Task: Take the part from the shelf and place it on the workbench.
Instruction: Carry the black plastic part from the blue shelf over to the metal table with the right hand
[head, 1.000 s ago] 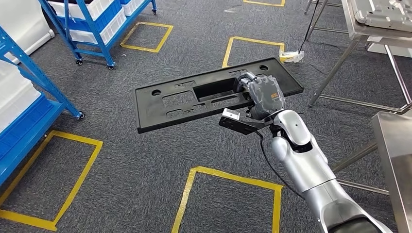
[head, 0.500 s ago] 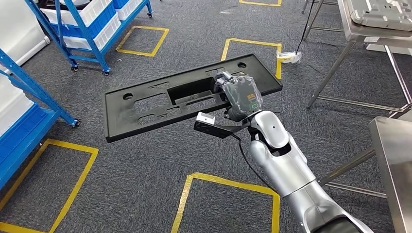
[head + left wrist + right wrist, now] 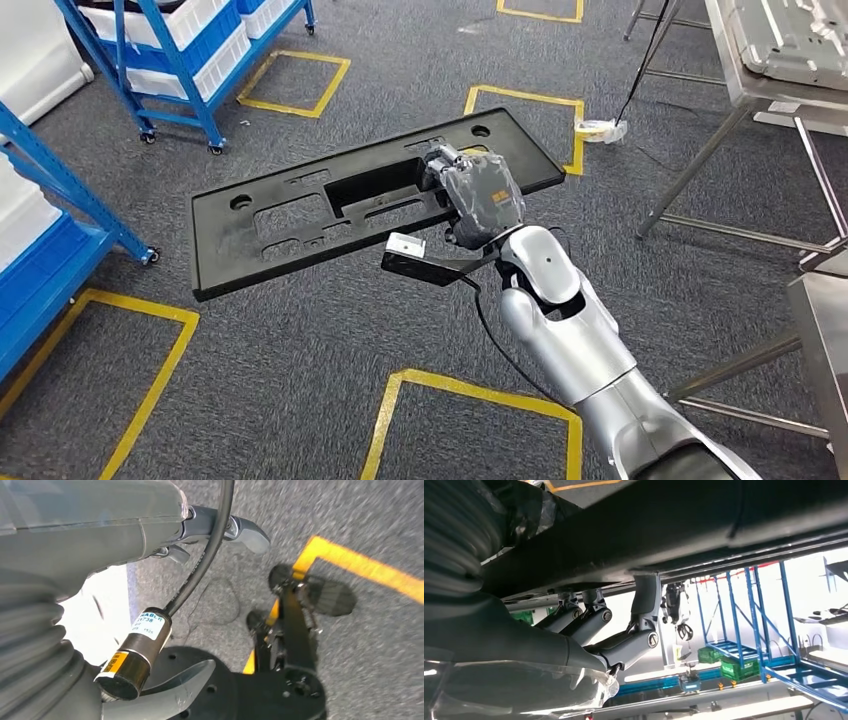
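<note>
Right hand grips the black part near one end, its long axis stretching off to the robot's left over the floor, the workbench lying well right.

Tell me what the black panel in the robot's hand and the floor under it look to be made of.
Black panel: apparently moulded plastic with a matte finish; it is thin and flat, with shaped cut-outs and round holes. The right hand grips it.
Floor: seemingly dark grey carpet, speckled and fibrous, marked with glossy yellow tape squares.
</note>
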Controlling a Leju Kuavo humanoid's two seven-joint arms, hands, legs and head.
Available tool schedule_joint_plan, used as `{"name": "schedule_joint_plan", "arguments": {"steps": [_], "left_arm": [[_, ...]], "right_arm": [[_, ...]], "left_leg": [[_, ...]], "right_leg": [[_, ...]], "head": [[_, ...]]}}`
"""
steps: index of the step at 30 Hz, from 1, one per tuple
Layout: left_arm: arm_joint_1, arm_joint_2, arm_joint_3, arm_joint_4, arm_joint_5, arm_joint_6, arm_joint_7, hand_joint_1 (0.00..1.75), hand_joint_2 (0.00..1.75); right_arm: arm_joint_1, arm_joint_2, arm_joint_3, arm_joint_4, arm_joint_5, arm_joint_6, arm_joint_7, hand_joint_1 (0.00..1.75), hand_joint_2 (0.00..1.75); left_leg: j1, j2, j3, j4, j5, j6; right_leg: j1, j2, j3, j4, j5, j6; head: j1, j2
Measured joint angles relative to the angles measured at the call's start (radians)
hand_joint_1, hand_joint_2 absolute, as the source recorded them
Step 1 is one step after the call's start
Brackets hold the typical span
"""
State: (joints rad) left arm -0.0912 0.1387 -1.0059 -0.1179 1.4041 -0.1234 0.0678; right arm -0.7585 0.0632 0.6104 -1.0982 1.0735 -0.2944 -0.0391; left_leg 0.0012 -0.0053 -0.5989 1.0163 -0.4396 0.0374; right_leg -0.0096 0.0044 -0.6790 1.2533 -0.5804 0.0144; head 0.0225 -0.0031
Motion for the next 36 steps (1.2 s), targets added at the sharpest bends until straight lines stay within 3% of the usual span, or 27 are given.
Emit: {"name": "schedule_joint_plan", "arguments": {"steps": [1,2,3,5,6,7,8,12,16,23,26,28,30,32,33,34,36], "left_arm": [[-0.001,0.002,0.000,0.000,0.000,-0.004,0.004,0.00,1.75],[0.000,0.003,0.000,0.000,0.000,-0.010,0.009,0.00,1.75],[0.001,0.004,0.000,0.000,0.000,-0.016,0.012,0.00,1.75],[0.003,0.006,0.000,0.000,0.000,-0.026,0.016,0.00,1.75],[0.004,0.006,0.000,0.000,-0.001,-0.029,0.014,0.00,1.75],[0.003,0.006,0.000,-0.001,-0.002,-0.030,0.011,0.00,1.75],[0.002,0.006,-0.001,-0.001,-0.006,-0.028,0.007,0.00,1.75],[0.003,-0.006,-0.016,-0.002,-0.033,0.017,0.009,0.00,1.75],[0.009,-0.035,-0.028,-0.002,-0.032,0.063,0.000,0.00,1.75],[0.008,-0.057,-0.028,-0.002,-0.024,0.074,-0.005,0.00,1.75],[0.006,-0.063,-0.028,-0.002,-0.023,0.072,-0.004,0.00,1.75],[0.005,-0.067,-0.029,-0.002,-0.022,0.070,-0.002,0.00,1.75],[0.005,-0.069,-0.029,-0.002,-0.022,0.069,-0.001,0.00,1.75],[0.005,-0.069,-0.029,-0.002,-0.022,0.067,-0.001,0.00,1.75],[0.005,-0.069,-0.029,-0.002,-0.022,0.065,-0.001,0.00,1.75],[0.005,-0.070,-0.029,-0.002,-0.022,0.064,-0.002,0.00,1.75],[0.005,-0.072,-0.029,-0.002,-0.022,0.064,-0.004,0.00,1.75]], "right_arm": [[0.000,0.001,0.001,0.002,-0.002,0.002,-0.001,1.75,1.75],[0.000,0.002,0.003,0.005,-0.004,0.005,-0.002,1.75,1.75],[-0.001,0.003,0.005,0.007,-0.007,0.008,-0.003,1.75,1.75],[-0.003,0.004,0.008,0.008,-0.015,0.014,-0.003,1.75,1.75],[-0.007,0.002,0.008,0.006,-0.022,0.017,-0.002,1.75,1.75],[-0.010,-0.003,0.008,0.002,-0.031,0.020,-0.001,1.75,1.75],[-0.012,-0.013,0.007,-0.005,-0.044,0.025,0.000,1.75,1.75],[0.001,-0.090,-0.023,-0.032,-0.128,0.058,-0.016,1.75,1.75],[0.019,-0.161,-0.069,-0.027,-0.184,0.082,-0.074,1.75,1.75],[0.025,-0.185,-0.084,-0.012,-0.196,0.099,-0.089,1.75,1.75],[0.024,-0.191,-0.085,-0.011,-0.196,0.102,-0.089,1.75,1.75],[0.023,-0.195,-0.086,-0.010,-0.196,0.103,-0.089,1.75,1.75],[0.026,-0.198,-0.087,-0.007,-0.196,0.103,-0.089,1.75,1.75],[0.034,-0.200,-0.087,-0.003,-0.196,0.103,-0.089,1.75,1.75],[0.037,-0.201,-0.087,-0.001,-0.196,0.103,-0.089,1.75,1.75],[0.038,-0.202,-0.087,0.001,-0.196,0.103,-0.089,1.75,1.75],[0.033,-0.202,-0.088,0.001,-0.196,0.105,-0.088,1.75,1.75]], "left_leg": [[-0.005,-0.001,0.006,0.000,-0.006,0.004],[-0.009,-0.002,0.014,0.001,-0.013,0.007],[-0.014,-0.003,0.025,0.001,-0.021,0.009],[-0.020,-0.004,0.050,0.000,-0.038,0.011],[-0.020,-0.004,0.057,-0.002,-0.044,0.010],[-0.018,-0.004,0.060,-0.004,-0.048,0.008],[-0.016,-0.004,0.061,-0.004,-0.047,0.005],[-0.013,-0.003,0.082,-0.031,-0.041,-0.002],[-0.020,-0.001,0.084,-0.038,-0.050,0.000],[-0.030,0.003,0.083,-0.035,-0.051,0.013],[-0.026,0.009,0.087,-0.044,-0.041,0.023],[-0.022,0.018,0.092,-0.052,-0.034,0.030],[-0.023,0.028,0.092,-0.051,-0.034,0.032],[-0.023,0.039,0.093,-0.049,-0.038,0.032],[-0.024,0.045,0.095,-0.047,-0.041,0.031],[-0.024,0.051,0.099,-0.045,-0.046,0.030],[-0.027,0.064,0.106,-0.039,-0.060,0.023]], "right_leg": [[0.003,0.000,-0.037,0.043,-0.010,-0.004],[0.007,0.000,-0.058,0.053,-0.001,-0.010],[0.013,0.000,-0.060,0.025,0.029,-0.020],[0.033,-0.002,-0.024,-0.102,0.127,-0.046],[0.042,-0.004,-0.005,-0.164,0.159,-0.058],[0.049,-0.006,0.008,-0.203,0.180,-0.066],[0.053,-0.007,0.013,-0.226,0.184,-0.072],[0.053,-0.008,0.039,-0.254,0.208,-0.054],[0.041,-0.005,0.042,-0.259,0.194,-0.043],[0.032,-0.002,0.040,-0.259,0.195,-0.030],[0.032,0.002,0.036,-0.253,0.194,-0.021],[0.031,0.003,0.008,-0.191,0.158,-0.012],[0.024,0.001,-0.057,-0.056,0.097,-0.006],[0.017,0.000,-0.107,0.040,0.074,-0.002],[0.015,-0.002,-0.105,0.031,0.092,-0.002],[0.014,-0.007,-0.080,-0.020,0.125,-0.004],[0.023,-0.046,-0.009,-0.159,0.180,-0.015]], "head": [[0.000,0.000],[0.000,0.000],[0.000,0.000],[-0.001,0.000],[-0.001,0.000],[-0.003,0.000],[-0.004,0.000],[-0.004,0.000],[-0.005,0.000],[-0.005,0.000],[-0.005,0.000],[-0.004,0.000],[-0.004,0.000],[-0.005,0.000],[-0.005,0.000],[-0.004,0.000],[-0.004,0.000]]}}
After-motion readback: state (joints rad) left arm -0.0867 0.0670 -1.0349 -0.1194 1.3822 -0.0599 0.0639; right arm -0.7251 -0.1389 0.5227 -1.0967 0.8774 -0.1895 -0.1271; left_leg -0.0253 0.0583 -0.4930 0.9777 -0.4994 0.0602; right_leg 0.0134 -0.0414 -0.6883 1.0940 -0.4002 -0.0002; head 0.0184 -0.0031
